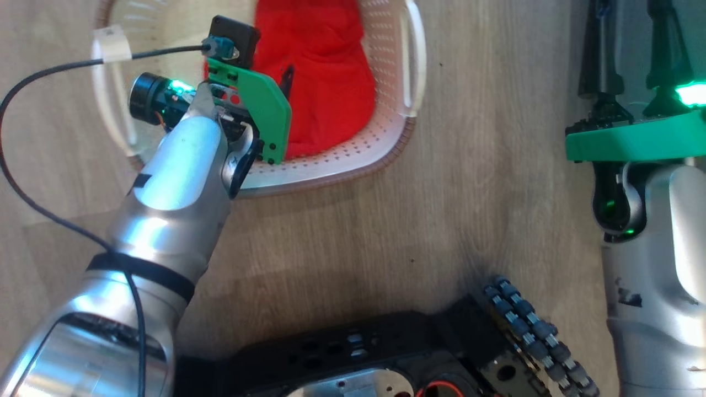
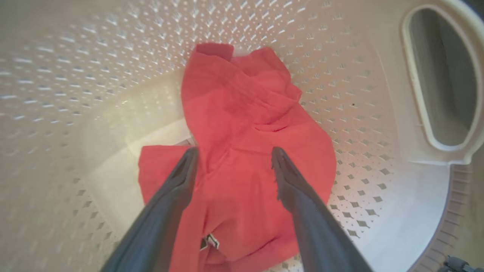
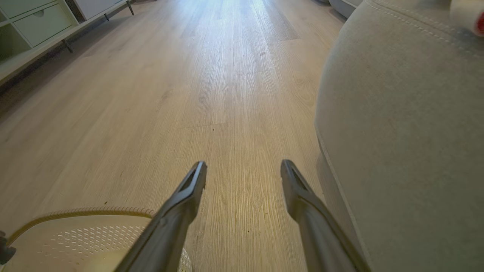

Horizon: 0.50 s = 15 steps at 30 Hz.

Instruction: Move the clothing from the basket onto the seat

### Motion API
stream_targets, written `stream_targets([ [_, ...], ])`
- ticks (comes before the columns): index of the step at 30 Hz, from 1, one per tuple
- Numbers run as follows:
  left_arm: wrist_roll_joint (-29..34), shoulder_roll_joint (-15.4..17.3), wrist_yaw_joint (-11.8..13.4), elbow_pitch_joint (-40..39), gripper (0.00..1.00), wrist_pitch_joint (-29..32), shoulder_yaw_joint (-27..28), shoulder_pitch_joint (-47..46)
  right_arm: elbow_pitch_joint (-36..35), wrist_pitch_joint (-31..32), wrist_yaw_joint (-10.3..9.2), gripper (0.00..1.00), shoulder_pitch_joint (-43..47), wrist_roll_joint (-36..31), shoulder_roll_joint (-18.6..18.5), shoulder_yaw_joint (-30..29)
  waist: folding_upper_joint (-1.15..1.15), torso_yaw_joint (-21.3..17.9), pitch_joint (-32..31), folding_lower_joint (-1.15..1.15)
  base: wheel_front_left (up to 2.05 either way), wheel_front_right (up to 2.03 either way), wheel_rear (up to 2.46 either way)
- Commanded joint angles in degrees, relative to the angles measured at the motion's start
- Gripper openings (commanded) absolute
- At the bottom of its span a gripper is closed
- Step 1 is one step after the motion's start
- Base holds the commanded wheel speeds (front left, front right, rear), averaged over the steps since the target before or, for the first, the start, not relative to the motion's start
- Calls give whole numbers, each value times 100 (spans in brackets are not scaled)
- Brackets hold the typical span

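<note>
Hanging over clothing (image 2: 242, 124) in the basket (image 2: 340, 75), left gripper (image 2: 234, 153) gapes, right gripper (image 3: 244, 166) too; garment tag (image 2: 210, 241) unreadable.

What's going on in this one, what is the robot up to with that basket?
The robot's left hand is down inside the small oval cream plastic basket, fingers spread open over the bright red fabric garment, which lies in the basket and is not yet gripped. Its right hand hangs open and empty over the pale wooden floor, beside the large grey upholstered seat.
</note>
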Motion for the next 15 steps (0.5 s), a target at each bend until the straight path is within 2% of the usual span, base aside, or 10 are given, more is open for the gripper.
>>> stream_targets([
  [1, -72, 84, 74, 9, 100, 22, -47, -52, -205, -52, -1, 100, 80, 66, 73, 141, 0, -219, 213, -1, 0, 0, 0],
  [15, -425, 84, 356, 975, 100, 81, -630, -564, -324, -52, -1, 100, 116, 258, 74, 218, 0, -513, 656, -1, 0, 0, 0],
])
